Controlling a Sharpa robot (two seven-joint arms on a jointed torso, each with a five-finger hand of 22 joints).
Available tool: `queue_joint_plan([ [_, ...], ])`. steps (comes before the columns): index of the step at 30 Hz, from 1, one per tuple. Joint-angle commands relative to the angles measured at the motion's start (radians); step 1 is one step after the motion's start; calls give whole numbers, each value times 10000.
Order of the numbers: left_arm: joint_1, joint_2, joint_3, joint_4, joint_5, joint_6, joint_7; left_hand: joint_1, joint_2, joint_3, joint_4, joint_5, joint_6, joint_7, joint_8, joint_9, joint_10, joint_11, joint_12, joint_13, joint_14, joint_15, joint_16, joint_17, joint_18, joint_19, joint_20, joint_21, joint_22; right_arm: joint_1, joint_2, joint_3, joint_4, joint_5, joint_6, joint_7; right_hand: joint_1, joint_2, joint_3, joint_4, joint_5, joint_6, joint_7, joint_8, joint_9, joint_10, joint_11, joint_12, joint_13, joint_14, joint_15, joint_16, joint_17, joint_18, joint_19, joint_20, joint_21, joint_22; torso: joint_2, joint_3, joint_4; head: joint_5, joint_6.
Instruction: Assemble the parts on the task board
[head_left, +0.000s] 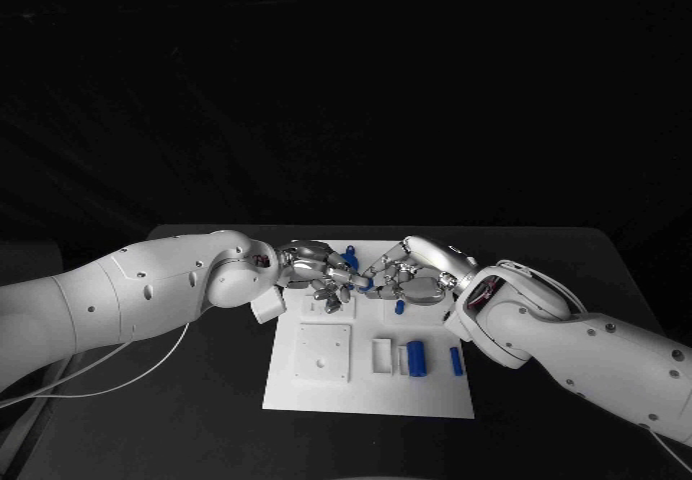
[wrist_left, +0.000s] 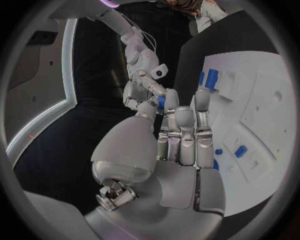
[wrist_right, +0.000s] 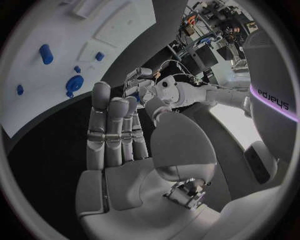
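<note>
The white task board (head_left: 368, 385) lies in the middle of the black table. Over its far end my left hand (head_left: 315, 275) and right hand (head_left: 414, 275) meet fingertip to fingertip. A small blue part (head_left: 362, 283) sits between them. In the left wrist view that blue part (wrist_left: 161, 102) is pinched between my left thumb and a finger, and the right hand's fingertips (wrist_left: 147, 87) touch it. The right wrist view shows the same blue part (wrist_right: 134, 95) at my right fingertips. Other blue parts lie on the board: a thick peg (head_left: 417, 358), a thin one (head_left: 456, 361) and a small one (head_left: 400, 307).
A white square block (head_left: 325, 352) and a small white piece (head_left: 381, 355) sit on the board's near half. Another blue piece (head_left: 349, 257) stands at the board's far edge behind the hands. A cable (head_left: 130, 375) trails on the table at the left.
</note>
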Motion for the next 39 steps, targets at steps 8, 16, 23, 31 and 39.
queue_joint_plan([
  [8,2,19,3,137,291,-109,279,-352,178,1201,-600,920,-290,-12,638,978,233,-33,-104,-87,-32,-29,108,25,212,-83,9,233,216,-5,6,3,33,-157,-20,-258,-224,-195,-289,196,597,51,-102,23,384,71,0,-104,5,16,-9,-18,6,-111,355,-48,-77,-94,0,2,0,-16,-2],
  [16,2,-10,2,149,470,-438,218,-755,72,1662,-872,1238,-272,-29,689,1455,294,-59,-16,-10,8,-60,137,40,224,-136,-14,439,205,-5,-19,3,12,-254,-430,-520,-228,-339,-944,565,741,-332,28,26,123,-18,77,-126,-4,-22,50,-123,-58,48,354,34,-201,-265,2,3,1,-19,11],
  [23,2,-10,1,151,396,-450,118,-768,52,1693,-913,1239,-248,-30,652,1482,303,-64,-17,-6,18,-64,139,43,224,-141,-20,478,205,-5,-29,3,9,-277,-676,-610,-132,-365,-1085,719,749,-346,38,27,43,-18,80,-121,-23,-11,54,-131,-65,61,362,44,-190,-326,4,6,-4,-22,10],
  [31,2,-17,0,139,132,-560,-35,-759,32,1700,-937,1243,-222,-35,638,1502,322,-70,-10,0,35,-70,149,48,227,-135,-26,507,205,-5,-43,3,30,-281,-739,-628,-122,-378,-1115,763,755,-346,38,28,29,-5,78,-114,-27,2,52,-123,-60,59,365,42,-169,-337,5,5,-2,-27,8],
  [39,2,-18,-1,143,-204,-874,-238,-761,8,1708,-959,1305,-187,-49,635,1556,358,-89,15,18,86,-88,165,54,235,-101,-43,567,204,-9,-61,3,62,-281,-723,-631,-105,-381,-1132,782,759,-332,33,30,24,6,75,-109,-30,6,50,-118,-54,52,367,39,-150,-343,3,3,-2,-26,9],
])
